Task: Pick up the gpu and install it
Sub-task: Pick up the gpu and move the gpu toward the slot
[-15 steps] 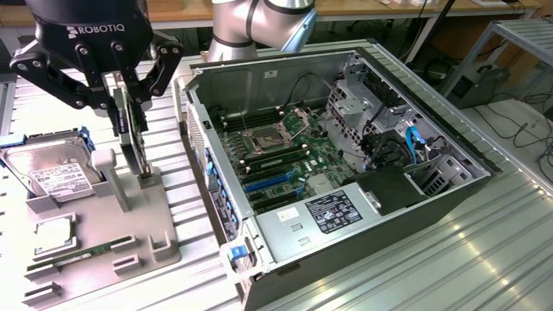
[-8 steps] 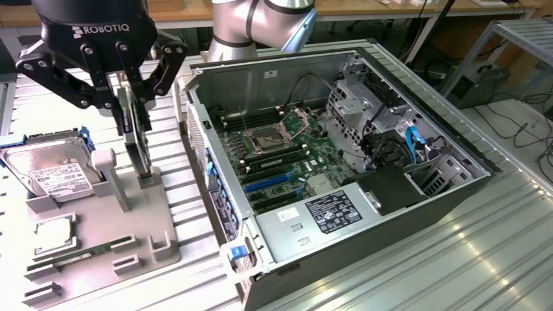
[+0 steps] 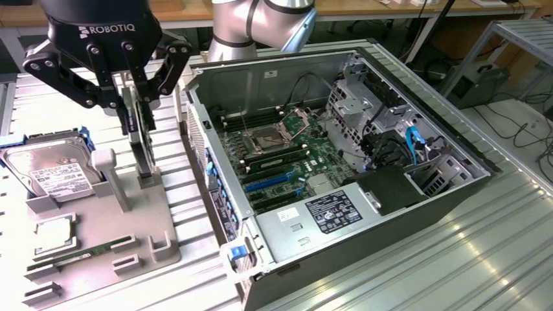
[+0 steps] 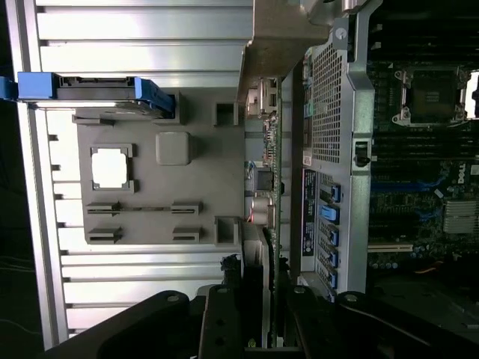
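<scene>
The gpu [image 3: 138, 139] stands on edge, its lower end in a slot of the grey fixture [image 3: 142, 243] to the exterior view's left of the open computer case [image 3: 449, 188]. My gripper [image 3: 131, 100] comes down on it from above, its black fingers [image 3: 154, 87] closed on either side of the card's top edge. In the wrist view the gpu [image 4: 268, 179] appears edge-on, with its silver bracket and ports facing the camera, running straight out from my gripper [image 4: 262, 329]. The case wall lies close beside the card.
On the fixture sit a hard drive [image 3: 52, 172] in a blue caddy, a processor [image 3: 54, 232] and a memory stick [image 3: 82, 253]. Inside the case, the motherboard [image 3: 276, 146] shows blue card slots [image 3: 269, 181]. The power supply [image 3: 333, 210] fills the near corner.
</scene>
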### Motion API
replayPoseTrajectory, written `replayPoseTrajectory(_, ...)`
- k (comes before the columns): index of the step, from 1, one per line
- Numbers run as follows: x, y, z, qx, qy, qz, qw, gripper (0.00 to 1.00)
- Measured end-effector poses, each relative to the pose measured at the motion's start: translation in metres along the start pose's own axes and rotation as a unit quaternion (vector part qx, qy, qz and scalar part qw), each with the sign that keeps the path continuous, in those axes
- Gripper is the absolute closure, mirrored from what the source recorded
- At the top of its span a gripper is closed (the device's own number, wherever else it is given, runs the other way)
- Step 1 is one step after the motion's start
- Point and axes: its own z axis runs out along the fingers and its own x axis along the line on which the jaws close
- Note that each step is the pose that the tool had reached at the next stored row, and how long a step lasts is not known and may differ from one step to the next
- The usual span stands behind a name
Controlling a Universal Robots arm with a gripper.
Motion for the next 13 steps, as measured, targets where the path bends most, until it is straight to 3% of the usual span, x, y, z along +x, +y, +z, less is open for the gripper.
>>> replayPoseTrajectory(13,-0.0104,0.0002,0.0018,0.0027,-0.0006,0.0,1.0,0.73)
